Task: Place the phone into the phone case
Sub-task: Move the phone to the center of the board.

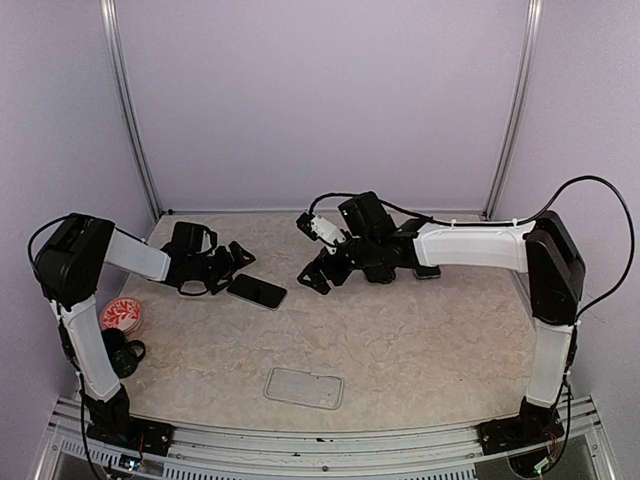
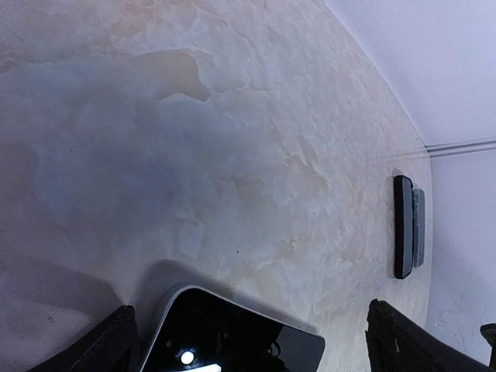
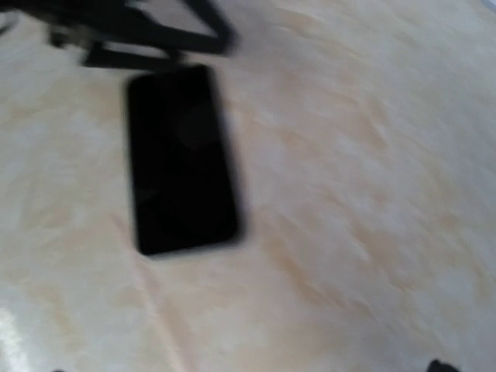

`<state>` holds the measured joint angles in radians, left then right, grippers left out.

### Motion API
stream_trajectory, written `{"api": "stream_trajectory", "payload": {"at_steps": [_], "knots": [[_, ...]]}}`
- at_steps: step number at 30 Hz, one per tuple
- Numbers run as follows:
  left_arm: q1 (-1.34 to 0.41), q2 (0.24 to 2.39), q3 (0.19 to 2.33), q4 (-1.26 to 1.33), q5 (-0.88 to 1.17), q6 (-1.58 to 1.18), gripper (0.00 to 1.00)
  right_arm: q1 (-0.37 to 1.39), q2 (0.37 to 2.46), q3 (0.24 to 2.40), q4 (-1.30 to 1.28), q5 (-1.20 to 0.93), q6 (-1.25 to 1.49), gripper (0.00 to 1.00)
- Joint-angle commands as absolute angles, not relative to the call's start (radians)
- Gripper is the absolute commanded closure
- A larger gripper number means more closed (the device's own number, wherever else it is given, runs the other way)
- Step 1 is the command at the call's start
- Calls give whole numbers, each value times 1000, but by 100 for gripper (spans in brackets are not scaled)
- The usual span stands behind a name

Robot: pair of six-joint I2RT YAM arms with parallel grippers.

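Note:
The black phone (image 1: 257,291) lies flat, screen up, on the beige table left of centre. It also shows in the left wrist view (image 2: 232,341) and, blurred, in the right wrist view (image 3: 180,159). The clear phone case (image 1: 304,387) lies empty near the front edge, apart from both arms. My left gripper (image 1: 235,272) is open at the phone's far-left end, and its fingers (image 2: 116,341) stand either side of that end without gripping it. My right gripper (image 1: 314,279) is open and empty, just right of the phone and above the table.
A second dark flat device (image 1: 428,271) lies under the right forearm and shows in the left wrist view (image 2: 403,226). A red and white round object (image 1: 122,316) and a black object (image 1: 122,352) sit at the left edge. Walls enclose the table.

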<state>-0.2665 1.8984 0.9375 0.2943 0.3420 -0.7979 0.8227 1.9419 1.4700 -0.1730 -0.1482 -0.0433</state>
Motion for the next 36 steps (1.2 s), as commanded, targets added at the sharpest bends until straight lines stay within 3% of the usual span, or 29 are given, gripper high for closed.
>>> {"api": "stream_trajectory", "payload": {"at_steps": [1,24,36], "knots": [[-317,1934,917,270,377,-829,1,843,1997,1505,-133,-220,-163,1],[-445,1984,1011,261,394,-840,1,831,2198,1646,-201,-319,-440,1],[-414,1810,914,282,330,-845,1,801,2281,1724,-227,-385,-435,1]]}}
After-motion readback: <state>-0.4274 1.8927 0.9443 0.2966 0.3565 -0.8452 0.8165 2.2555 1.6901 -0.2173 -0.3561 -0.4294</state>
